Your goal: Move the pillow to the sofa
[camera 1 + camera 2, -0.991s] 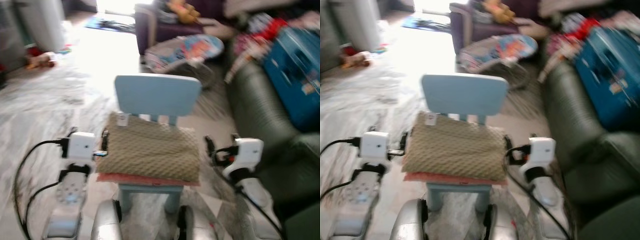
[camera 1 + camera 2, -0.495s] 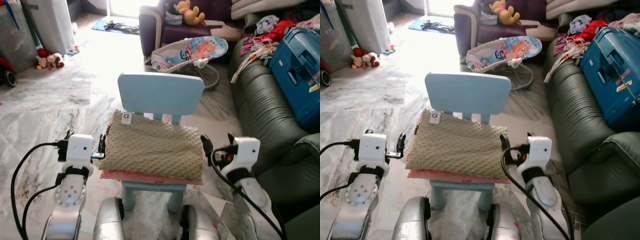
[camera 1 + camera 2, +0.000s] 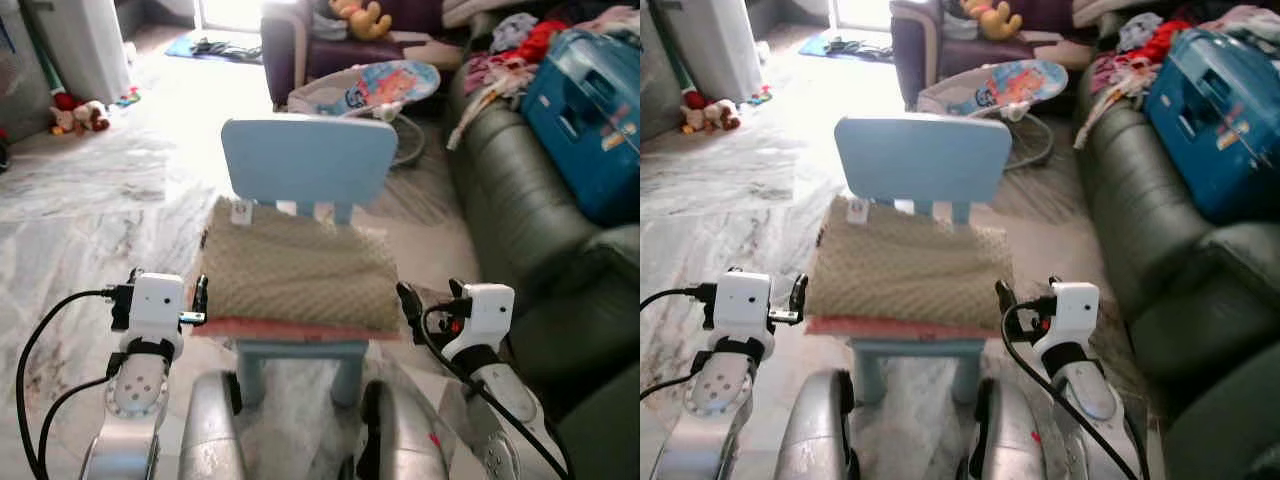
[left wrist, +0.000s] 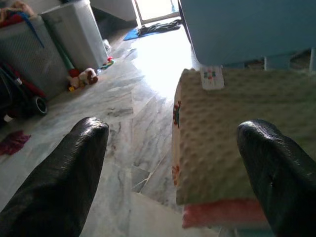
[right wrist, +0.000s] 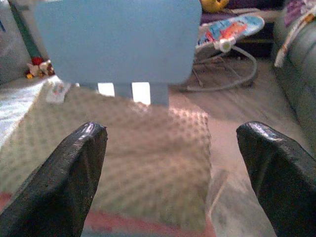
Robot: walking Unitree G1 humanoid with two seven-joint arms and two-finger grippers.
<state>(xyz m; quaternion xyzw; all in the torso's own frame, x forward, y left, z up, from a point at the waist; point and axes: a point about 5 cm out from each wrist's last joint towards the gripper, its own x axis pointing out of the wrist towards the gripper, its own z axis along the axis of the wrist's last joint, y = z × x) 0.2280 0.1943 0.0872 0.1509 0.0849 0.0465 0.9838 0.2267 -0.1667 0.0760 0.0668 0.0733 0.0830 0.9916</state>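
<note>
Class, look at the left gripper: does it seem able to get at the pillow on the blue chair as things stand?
Probably yes. The left gripper is open at the pillow's left edge, with nothing between them. The pillow lies on top on the blue chair.

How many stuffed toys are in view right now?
2: a yellow plush toy on the purple armchair at the back, and a small stuffed animal on the floor, far left. Others may hide among the clutter.
</note>
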